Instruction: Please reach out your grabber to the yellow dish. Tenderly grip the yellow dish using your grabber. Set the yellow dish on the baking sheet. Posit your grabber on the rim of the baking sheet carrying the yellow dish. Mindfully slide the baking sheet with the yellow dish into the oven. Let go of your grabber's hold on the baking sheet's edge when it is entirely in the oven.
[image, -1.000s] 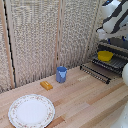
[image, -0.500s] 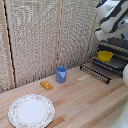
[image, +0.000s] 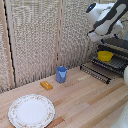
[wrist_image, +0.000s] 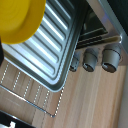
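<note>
Bright yellow dish (image: 105, 55) on dark barred baking sheet (image: 114, 62). Blue cup (image: 61, 74); orange block (image: 46, 85); white plate (image: 31, 110), floral rim. Pale wood table (image: 90, 100).

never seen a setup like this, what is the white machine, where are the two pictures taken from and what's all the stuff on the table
The white-and-grey machine is a robot arm, seen at the top of the exterior view's right. That picture comes from a camera standing off the arm, looking over a wooden table. The other picture comes from a camera on the arm's wrist, looking down close.

On the table lie a large white floral-rimmed plate, a small orange block and a blue cup. At the exterior view's right stands the oven, open, with its baking sheet pulled out. The yellow dish already sits on that sheet; the wrist view shows it close up, beside the oven's knobs.

The arm's fingers do not show clearly, so I cannot tell whether they hold anything.
</note>
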